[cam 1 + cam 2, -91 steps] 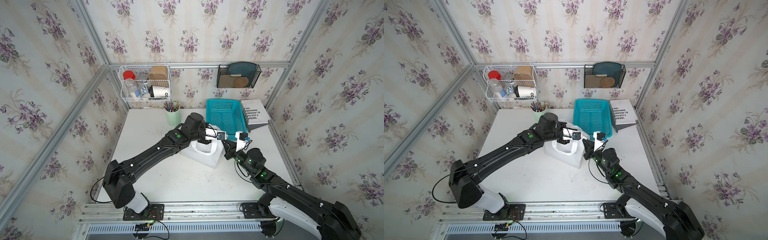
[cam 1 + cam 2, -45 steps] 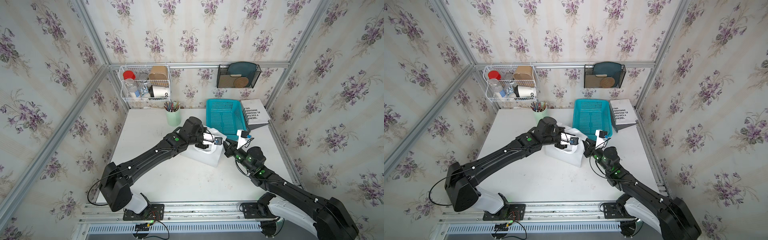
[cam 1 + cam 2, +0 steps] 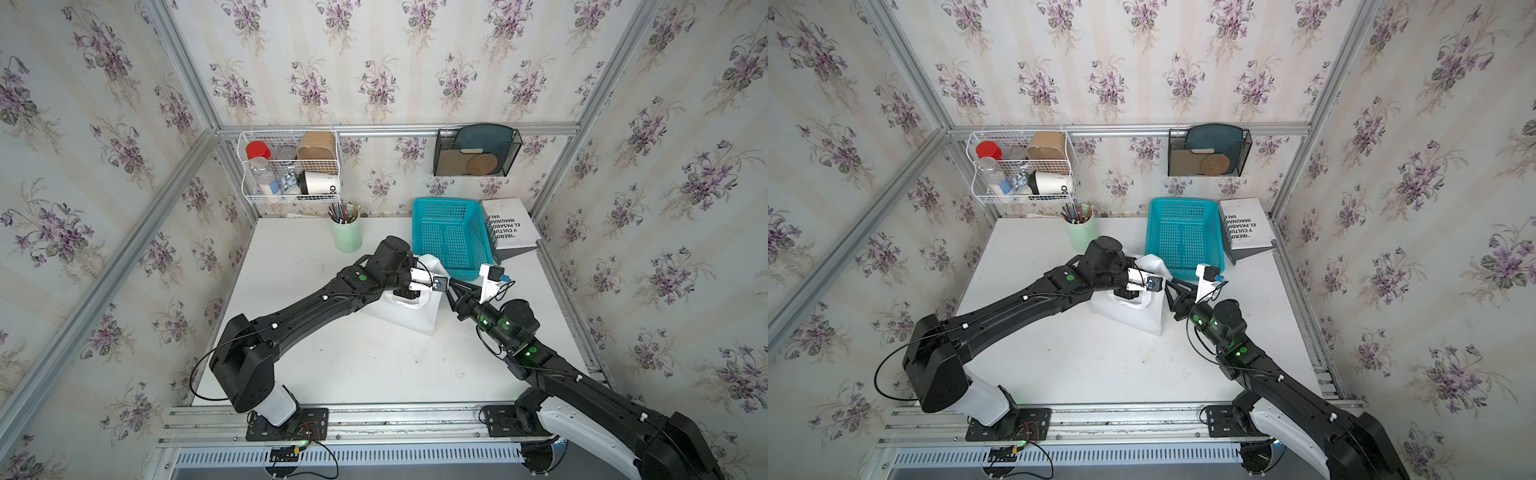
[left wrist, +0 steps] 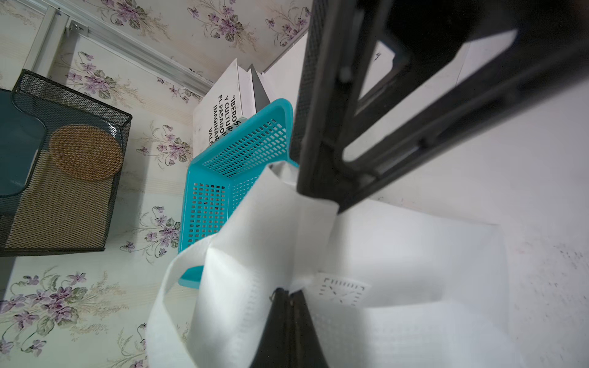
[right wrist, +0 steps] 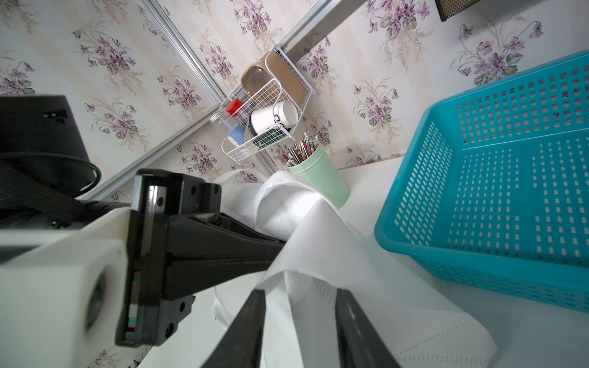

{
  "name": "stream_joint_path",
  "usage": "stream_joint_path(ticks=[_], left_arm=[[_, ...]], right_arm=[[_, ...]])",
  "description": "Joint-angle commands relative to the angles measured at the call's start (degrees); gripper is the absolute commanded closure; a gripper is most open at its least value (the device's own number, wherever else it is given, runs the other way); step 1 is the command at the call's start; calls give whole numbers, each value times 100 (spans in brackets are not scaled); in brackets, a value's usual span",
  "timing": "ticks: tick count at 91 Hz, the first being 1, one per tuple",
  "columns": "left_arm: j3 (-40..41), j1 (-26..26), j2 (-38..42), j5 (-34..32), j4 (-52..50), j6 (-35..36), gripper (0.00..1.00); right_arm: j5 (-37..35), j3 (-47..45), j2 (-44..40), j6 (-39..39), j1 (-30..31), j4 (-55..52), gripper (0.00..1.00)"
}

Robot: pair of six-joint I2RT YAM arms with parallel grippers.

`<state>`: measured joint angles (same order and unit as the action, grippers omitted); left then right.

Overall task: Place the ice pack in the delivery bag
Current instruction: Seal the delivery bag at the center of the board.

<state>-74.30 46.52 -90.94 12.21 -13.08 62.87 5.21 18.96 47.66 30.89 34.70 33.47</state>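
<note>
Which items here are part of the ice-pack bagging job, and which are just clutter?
Job: delivery bag; left pincer, shut on its fabric; right pincer, open by the bag. Ice pack not visible.
Clutter: blue basket; book; pencil cup; wire rack; mesh wall holder.

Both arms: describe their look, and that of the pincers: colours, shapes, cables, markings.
The left arm and right arm are boxy black links with white shoulder covers, round green lights and thin black cables looping outside. Each wrist carries a white camera mount. The left pincer and right pincer have slim, flat black fingers that taper.
</note>
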Motion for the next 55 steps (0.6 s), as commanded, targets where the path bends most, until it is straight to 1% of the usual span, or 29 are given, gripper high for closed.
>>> stream_joint_path(ticks=[1, 6, 11, 14, 17, 21, 40, 50, 55], left_arm=[[-22, -12, -38, -138, -327, -71, 100], [-32, -12, -47, -127, -329, -100, 100], [-32, -12, -51, -109, -319, -135, 100], [-40, -12, -57, -99, -310, -149, 100], [-40, -12, -60, -93, -309, -157, 100], [-49, -12, -63, -81, -311, -180, 100], [-3, -12, -14, -40, -316, -237, 100], [12, -12, 13, -35, -320, -253, 100], [18, -11, 14, -25, -318, -265, 100]], right_arm=[[-18, -13, -392, -292, 0, -613, 47], [-20, -74, -613, -303, -15, -747, 39], [67, -171, -791, -156, -25, -610, 31], [147, -209, -816, -33, -31, -482, 28], [235, -232, -761, 101, -33, -336, 26], [309, -180, -590, 362, -33, -209, 27], [326, 240, 496, 1318, -40, 530, 43], [306, 438, 882, 1654, -50, 771, 44], [212, 543, 1026, 1733, -47, 691, 44]])
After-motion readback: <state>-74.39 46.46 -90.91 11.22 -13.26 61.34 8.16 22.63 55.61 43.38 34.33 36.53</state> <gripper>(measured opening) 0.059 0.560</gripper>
